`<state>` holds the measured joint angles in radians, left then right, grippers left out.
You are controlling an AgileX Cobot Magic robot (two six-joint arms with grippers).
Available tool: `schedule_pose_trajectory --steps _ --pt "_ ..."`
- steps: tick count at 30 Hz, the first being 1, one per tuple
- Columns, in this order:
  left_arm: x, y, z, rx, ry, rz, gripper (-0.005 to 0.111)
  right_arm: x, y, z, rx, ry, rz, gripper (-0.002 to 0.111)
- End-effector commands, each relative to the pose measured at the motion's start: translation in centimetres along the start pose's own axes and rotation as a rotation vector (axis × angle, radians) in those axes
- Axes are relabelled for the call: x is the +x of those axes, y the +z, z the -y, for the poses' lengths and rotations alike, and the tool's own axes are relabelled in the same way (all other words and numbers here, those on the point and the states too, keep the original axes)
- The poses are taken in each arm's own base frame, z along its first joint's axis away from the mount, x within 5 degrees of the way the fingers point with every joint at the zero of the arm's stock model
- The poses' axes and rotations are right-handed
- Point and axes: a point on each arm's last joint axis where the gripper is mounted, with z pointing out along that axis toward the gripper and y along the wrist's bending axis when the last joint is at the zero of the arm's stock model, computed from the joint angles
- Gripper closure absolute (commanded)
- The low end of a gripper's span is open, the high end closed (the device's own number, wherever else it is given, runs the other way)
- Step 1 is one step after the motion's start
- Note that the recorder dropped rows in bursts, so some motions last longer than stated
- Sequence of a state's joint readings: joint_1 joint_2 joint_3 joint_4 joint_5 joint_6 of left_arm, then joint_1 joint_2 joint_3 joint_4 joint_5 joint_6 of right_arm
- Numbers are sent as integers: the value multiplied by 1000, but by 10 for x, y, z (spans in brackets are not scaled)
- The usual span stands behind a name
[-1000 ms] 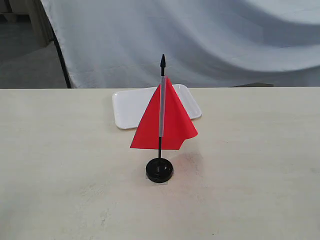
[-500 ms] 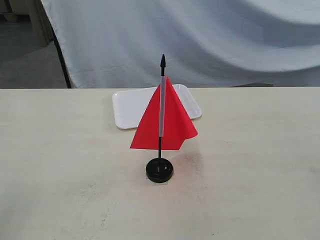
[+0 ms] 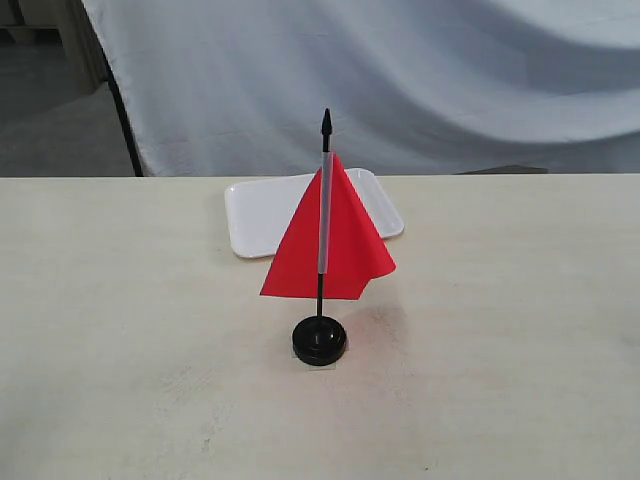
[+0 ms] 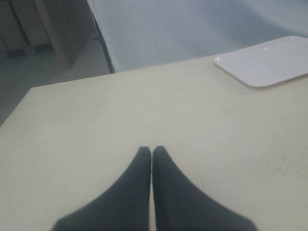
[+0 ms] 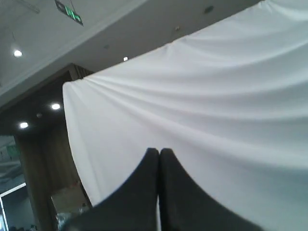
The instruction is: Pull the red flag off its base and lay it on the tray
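The red flag (image 3: 335, 245) stands upright on its thin black pole, planted in the round black base (image 3: 319, 340) at the table's middle. Behind it lies the white tray (image 3: 255, 212), partly hidden by the cloth; its corner also shows in the left wrist view as the tray (image 4: 269, 60). Neither arm appears in the exterior view. My left gripper (image 4: 151, 150) is shut with nothing in it, low over bare table, well away from the tray. My right gripper (image 5: 159, 151) is shut and empty, aimed up at the white backdrop.
A pale wooden table (image 3: 120, 330) spreads wide on both sides of the flag. A white cloth backdrop (image 3: 420, 80) hangs behind the table's far edge, with a dark post (image 3: 122, 115) at its left side.
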<state>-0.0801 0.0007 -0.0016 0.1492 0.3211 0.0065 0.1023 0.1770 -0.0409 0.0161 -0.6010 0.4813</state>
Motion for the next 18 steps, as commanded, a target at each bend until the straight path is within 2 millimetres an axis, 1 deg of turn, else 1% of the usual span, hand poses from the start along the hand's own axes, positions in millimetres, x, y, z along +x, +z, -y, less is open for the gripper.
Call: schedule_pose_trajectory --steps 1,4,5,6,9,10,12,13,14,16,17,18 --pt "0 0 1 8 -6 4 105 17 27 -2 -32 -123 -178 109" --pt "0 0 1 8 -6 6 105 45 43 4 -67 -160 -335 109" --pt "0 0 1 8 -6 6 105 59 48 7 -85 -165 -401 109" --pt "0 0 1 8 -6 6 105 70 52 10 -100 -173 -444 109" --pt "0 0 1 8 -6 6 105 105 62 18 -178 -167 -519 109" --pt "0 0 1 8 -6 6 105 118 67 20 -197 -146 -540 109" --pt "0 0 1 8 -6 8 105 154 71 26 -208 -116 -679 109" --pt "0 0 1 8 -6 8 105 168 73 26 -230 -109 -731 109" --pt "0 0 1 8 -6 8 105 189 77 22 -283 -99 -794 109" --pt "0 0 1 8 -6 8 105 216 77 13 -368 -102 -869 109" --pt "0 0 1 8 -6 8 105 228 77 7 -404 -107 -895 109" --pt "-1 0 1 8 -6 11 105 236 75 4 -424 -115 -909 109"
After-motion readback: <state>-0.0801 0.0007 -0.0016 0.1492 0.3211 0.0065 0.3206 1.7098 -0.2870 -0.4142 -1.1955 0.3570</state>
